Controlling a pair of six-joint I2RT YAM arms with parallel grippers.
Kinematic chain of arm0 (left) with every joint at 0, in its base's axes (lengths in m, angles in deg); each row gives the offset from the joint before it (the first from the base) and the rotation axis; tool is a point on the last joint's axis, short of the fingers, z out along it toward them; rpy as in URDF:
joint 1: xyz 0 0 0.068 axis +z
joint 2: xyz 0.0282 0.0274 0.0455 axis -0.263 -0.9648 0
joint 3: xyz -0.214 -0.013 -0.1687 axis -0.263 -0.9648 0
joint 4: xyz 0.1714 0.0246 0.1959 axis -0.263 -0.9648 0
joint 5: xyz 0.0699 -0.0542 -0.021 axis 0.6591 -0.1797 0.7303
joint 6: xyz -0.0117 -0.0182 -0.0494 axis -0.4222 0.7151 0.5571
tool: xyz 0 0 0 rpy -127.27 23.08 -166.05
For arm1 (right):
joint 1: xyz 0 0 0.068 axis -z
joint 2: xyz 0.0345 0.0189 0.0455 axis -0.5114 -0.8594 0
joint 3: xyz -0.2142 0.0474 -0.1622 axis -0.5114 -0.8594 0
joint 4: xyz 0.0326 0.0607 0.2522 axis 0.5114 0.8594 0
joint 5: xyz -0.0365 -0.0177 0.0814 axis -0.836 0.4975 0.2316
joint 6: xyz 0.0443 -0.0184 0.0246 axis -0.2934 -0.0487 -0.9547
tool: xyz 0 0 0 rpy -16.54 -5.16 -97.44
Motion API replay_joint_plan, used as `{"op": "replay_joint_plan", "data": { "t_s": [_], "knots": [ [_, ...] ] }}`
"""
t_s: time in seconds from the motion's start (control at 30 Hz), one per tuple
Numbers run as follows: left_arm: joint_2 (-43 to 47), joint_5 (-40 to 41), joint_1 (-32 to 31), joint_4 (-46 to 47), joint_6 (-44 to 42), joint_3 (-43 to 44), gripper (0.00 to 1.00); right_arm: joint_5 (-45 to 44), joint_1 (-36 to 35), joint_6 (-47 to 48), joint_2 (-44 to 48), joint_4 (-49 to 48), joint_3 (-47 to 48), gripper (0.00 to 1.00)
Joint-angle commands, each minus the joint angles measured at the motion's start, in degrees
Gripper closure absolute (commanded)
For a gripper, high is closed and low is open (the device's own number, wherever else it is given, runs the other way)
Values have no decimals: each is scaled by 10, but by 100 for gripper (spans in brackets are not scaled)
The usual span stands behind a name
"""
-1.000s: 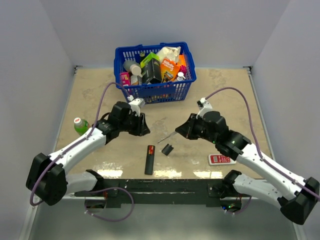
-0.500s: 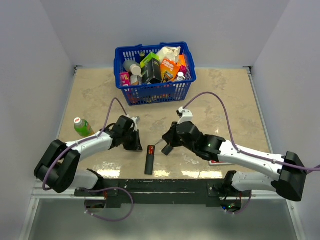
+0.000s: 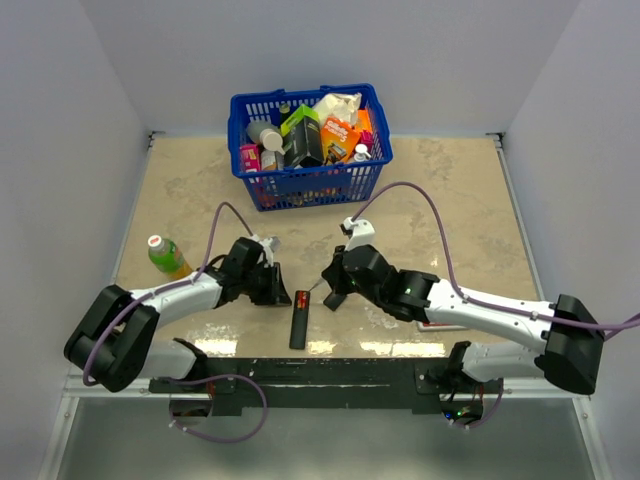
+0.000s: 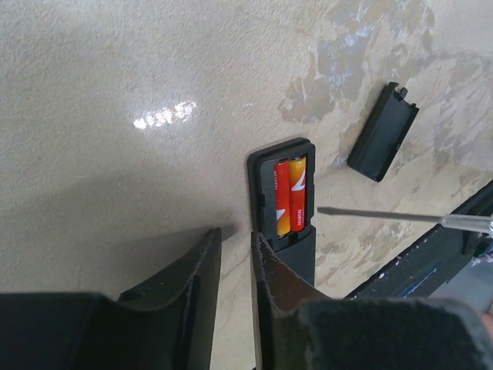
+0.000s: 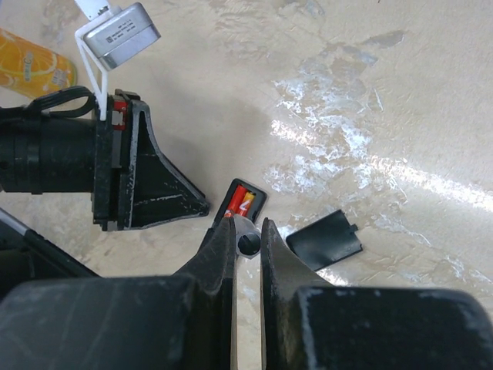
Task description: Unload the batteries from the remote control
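A black remote (image 3: 298,325) lies face down near the table's front edge, its battery bay open. Two red batteries (image 4: 290,196) sit side by side in the bay, and they also show in the right wrist view (image 5: 240,204). The black cover plate (image 4: 383,131) lies loose to the remote's right. My right gripper (image 5: 246,231) is shut on a screwdriver handle (image 5: 248,244). The thin screwdriver shaft (image 4: 385,213) ends at the bay's right edge. My left gripper (image 4: 235,243) is nearly closed and empty, its tip at the remote's left edge.
A blue basket (image 3: 310,178) full of packets and bottles stands at the back centre. A white-capped orange bottle (image 3: 165,255) lies at the left, behind my left arm. Both arms crowd the remote from either side.
Both grippers came down from the table's middle to the remote. In the last half second the right gripper moved slightly left with the screwdriver; the left one barely moved.
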Motion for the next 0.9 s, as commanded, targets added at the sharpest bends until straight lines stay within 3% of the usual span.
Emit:
{"op": "replay_joint_plan", "data": {
  "t_s": [0.0,0.67,0.87],
  "knots": [
    [14,-11,2,25,10,-14,73,-7,-5,45,-7,-47,21,100],
    [24,-46,2,58,42,-49,76,-20,-17,55,-44,-33,36,100],
    [32,-58,2,95,56,-64,78,-62,-52,60,-78,-4,68,100]
  ]
}}
